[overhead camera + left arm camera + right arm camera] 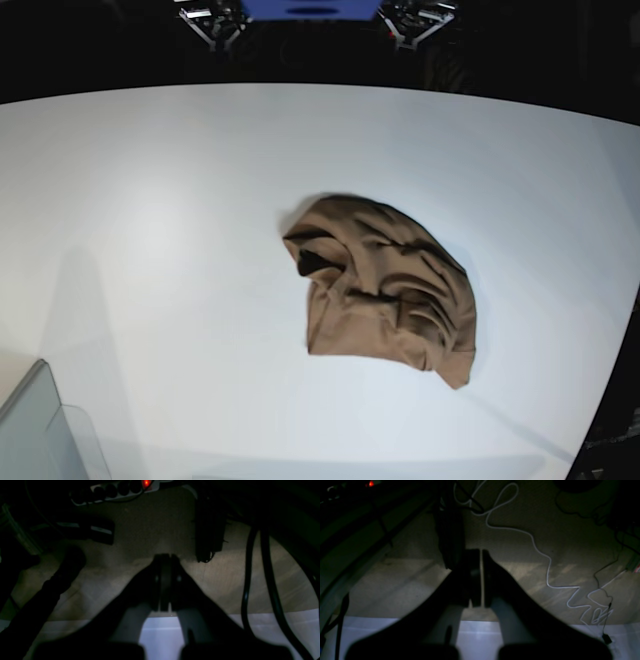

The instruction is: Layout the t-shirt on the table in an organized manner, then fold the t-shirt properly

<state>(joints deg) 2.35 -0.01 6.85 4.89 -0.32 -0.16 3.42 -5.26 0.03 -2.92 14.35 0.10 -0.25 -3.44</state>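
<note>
The t-shirt (385,290) lies crumpled in a tan-brown heap right of the middle of the white table (160,200) in the base view. Both grippers show at the top edge of that view. In the left wrist view my left gripper (165,556) is shut with nothing in it, hanging past the table's edge (275,622) over the dim floor. My right gripper (481,551) is shut and empty too, only a thin slit showing between its fingers, and it is also out beyond the table's edge (382,630). Neither wrist view shows the t-shirt.
A grey translucent bin (40,430) stands at the table's near left corner. The arm mounts (215,20) sit at the far edge. On the floor lie a power strip with a red light (117,490), black cables (265,580) and a white cable (545,562).
</note>
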